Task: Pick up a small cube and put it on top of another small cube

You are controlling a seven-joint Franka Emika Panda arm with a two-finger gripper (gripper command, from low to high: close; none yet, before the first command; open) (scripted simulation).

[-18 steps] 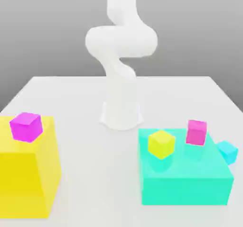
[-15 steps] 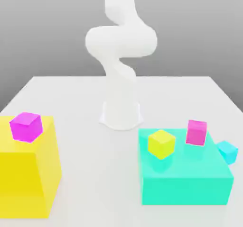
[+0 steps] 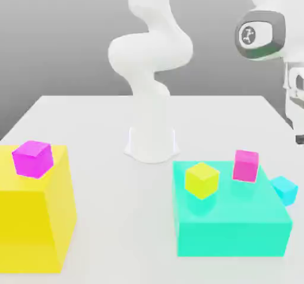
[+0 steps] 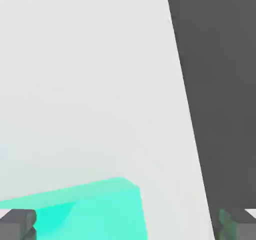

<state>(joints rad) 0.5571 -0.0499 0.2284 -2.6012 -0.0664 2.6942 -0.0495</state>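
Note:
The small light-cyan cube (image 3: 285, 189) rests on the white table, touching the right side of the large teal block (image 3: 231, 223) in the exterior view. On that block stand a small yellow cube (image 3: 201, 179) and a small pink cube (image 3: 246, 165). My gripper (image 3: 300, 134) hangs high at the exterior view's right edge, above and slightly behind the cyan cube, partly cut off. In the hand view the gripper (image 4: 127, 226) is open, its fingertips (image 4: 17, 224) wide apart with nothing between them, over a corner of the teal block (image 4: 90, 209).
A large yellow block (image 3: 35, 217) sits at the exterior view's left with a small magenta cube (image 3: 33, 158) on top. The arm's white base (image 3: 151, 140) stands mid-table at the back. The table edge (image 4: 187, 113) runs close beside the hand.
The arm has swung so that the hand has come into the exterior view at the upper right. None of the cubes or blocks has moved.

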